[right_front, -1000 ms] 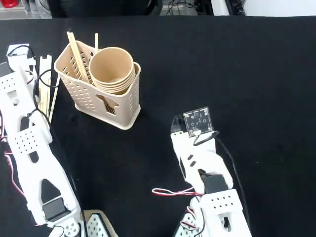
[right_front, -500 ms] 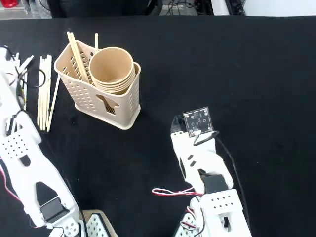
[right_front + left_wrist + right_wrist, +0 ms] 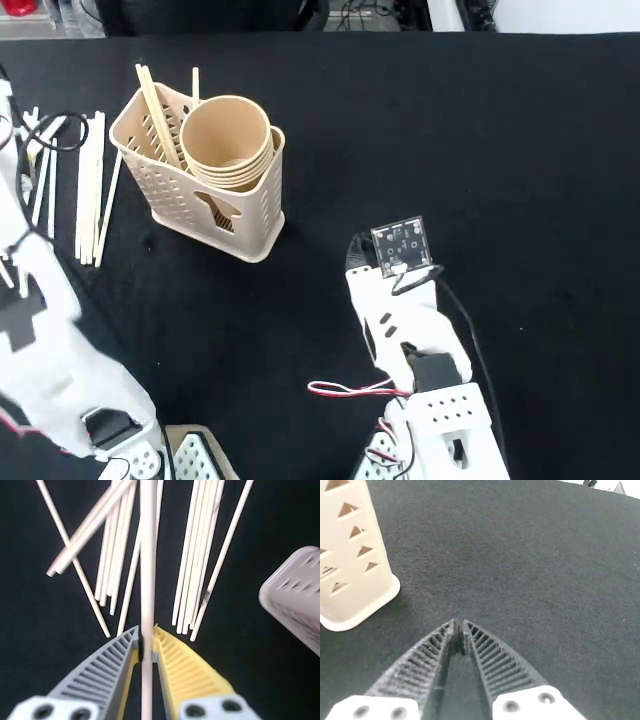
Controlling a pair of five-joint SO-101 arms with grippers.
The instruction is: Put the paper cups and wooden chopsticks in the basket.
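Note:
A beige slotted basket [image 3: 200, 190] stands on the black table, with nested paper cups [image 3: 228, 140] and a few wooden chopsticks [image 3: 158, 105] inside it. Several loose chopsticks [image 3: 92, 185] lie to its left. My left gripper [image 3: 146, 636] is shut on one chopstick [image 3: 148, 570], held above the loose chopsticks [image 3: 200, 555], with a basket corner [image 3: 295, 600] off to one side. My left arm [image 3: 40, 330] sits at the table's left edge. My right gripper [image 3: 456, 630] is shut on nothing, low over the cloth in front of the basket [image 3: 350, 555].
The right arm [image 3: 410, 320] rests at the table's near middle, to the right of the basket. A red and white wire [image 3: 345, 388] loops beside its base. Black cloth stretches bare to the right and behind.
My left arm has swung left off the chopstick pile, which now lies more uncovered. The right arm has not moved.

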